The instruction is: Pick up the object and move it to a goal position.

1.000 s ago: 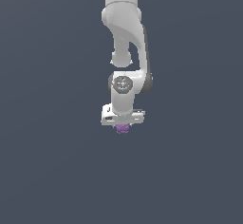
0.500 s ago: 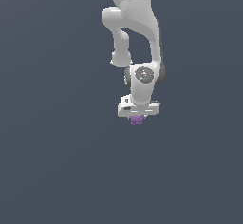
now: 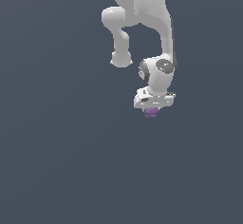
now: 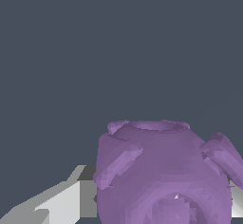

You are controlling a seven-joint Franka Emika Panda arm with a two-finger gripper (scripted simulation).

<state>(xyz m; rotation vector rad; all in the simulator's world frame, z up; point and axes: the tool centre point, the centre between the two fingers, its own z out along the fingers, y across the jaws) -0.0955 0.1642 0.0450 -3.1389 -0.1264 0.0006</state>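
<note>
The object is a small purple block with bumpy edges. In the exterior view it hangs just under the white hand of my arm, right of centre. My gripper is shut on it. In the wrist view the purple block fills the near field between my light grey fingers, with a round mark low on its face. The fingertips are mostly hidden by the block. No goal marker shows in either view.
Only a plain dark grey-blue surface shows around the arm in both views. The white arm links reach down from the exterior view's top edge.
My arm has carried the purple block toward the exterior view's right and a little upward over the last second. The grip on it has not changed.
</note>
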